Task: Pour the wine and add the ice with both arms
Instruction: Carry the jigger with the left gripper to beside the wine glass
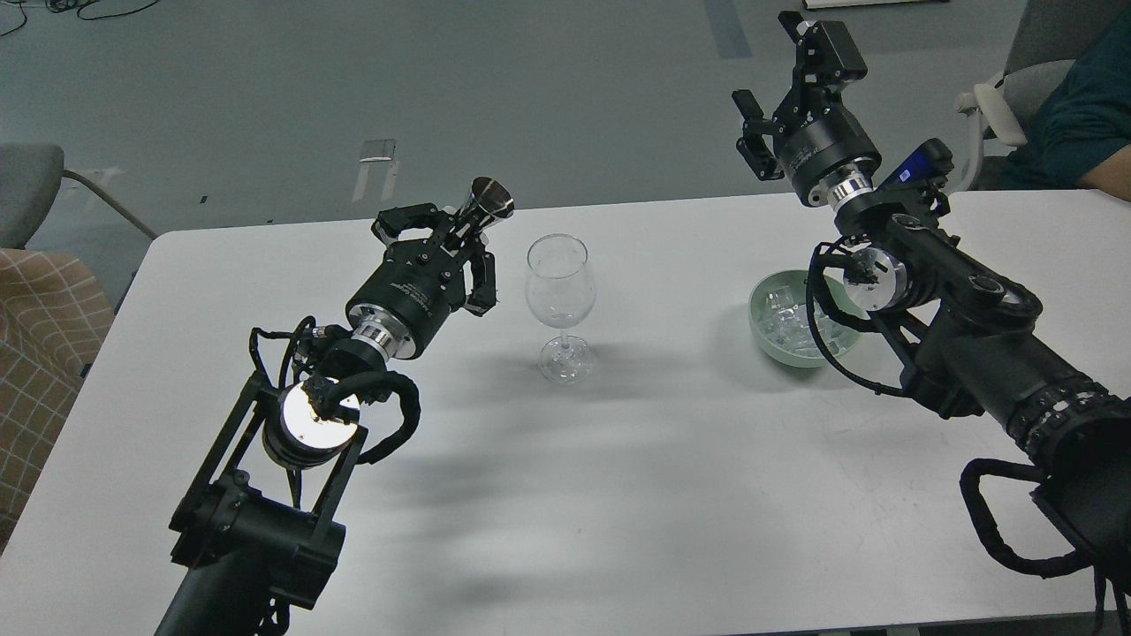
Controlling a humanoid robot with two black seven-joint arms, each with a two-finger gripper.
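Note:
A clear stemmed glass point(560, 300) stands upright mid-table. My left gripper point(451, 243) is shut on a small steel jigger cup point(489, 200), held tilted up and right, just left of the glass rim. I cannot see the wine in the cup. A pale green bowl point(762, 329) right of the glass holds several ice cubes point(785, 311). My right gripper point(791, 75) is open and empty, raised high above and behind the bowl. Part of the bowl is hidden by my right arm.
The white table point(618, 459) has its far edge just behind the glass. A grey chair point(31, 190) and a checked cushion stand at the left. A seated person point(1082, 115) and a chair are at the far right.

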